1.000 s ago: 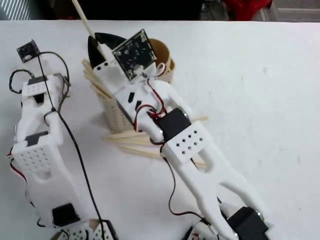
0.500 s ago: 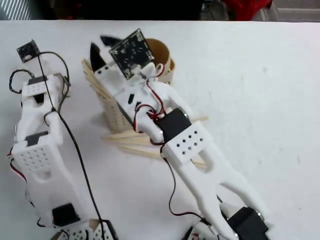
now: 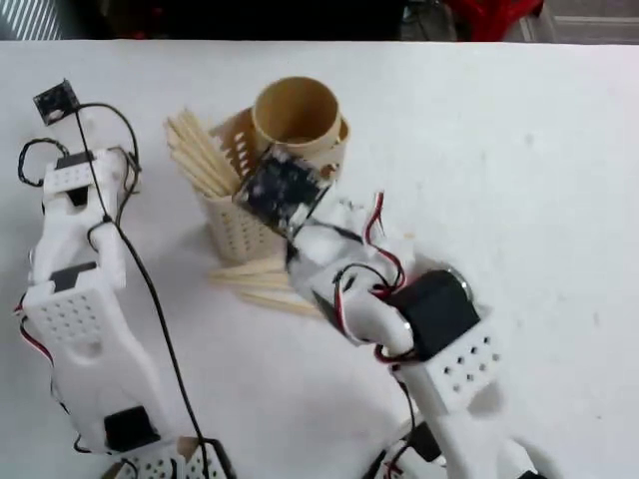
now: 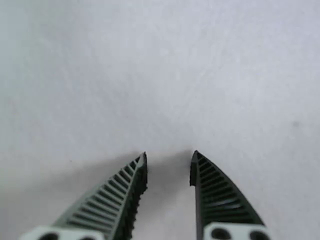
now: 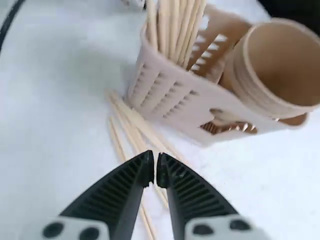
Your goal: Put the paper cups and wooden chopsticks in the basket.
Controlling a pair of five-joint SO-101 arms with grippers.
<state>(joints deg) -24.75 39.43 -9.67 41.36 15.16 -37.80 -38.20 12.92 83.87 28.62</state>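
A white counter (image 3: 519, 150) carried everything. The right arm (image 3: 439, 349) stretched toward the basket, and its wrist board (image 3: 283, 190) sat over the basket's near wall. The left arm (image 3: 70, 289) lay well apart from the basket, on the side away from the right arm.

The basket (image 3: 232, 232), cream with slotted walls, stood on the counter. Nested paper cups (image 3: 297, 118) sat in one end of the basket with the open mouth upward. A bundle of chopsticks (image 3: 200, 155) stuck up and fanned out from the basket's other end. Several loose chopsticks (image 3: 250, 284) lay flat on the counter just beside the foot of the basket's near wall.

In the right wrist view, the right tool (image 5: 154, 167) had its two black ridged tips together with only a thin slit between them, gripping nothing. It pointed at the loose chopsticks (image 5: 131, 127), near the basket (image 5: 170, 95) and short of its wall. The paper cups (image 5: 280, 65) and the bundle of chopsticks (image 5: 175, 25) stood beyond that wall.

The left tool (image 4: 168, 162) had its tips apart over bare counter, with nothing between them.

From above, the right arm covered one end of the loose chopsticks. Whether the right tool touched them could not be told. The number of nested cups was hard to make out.
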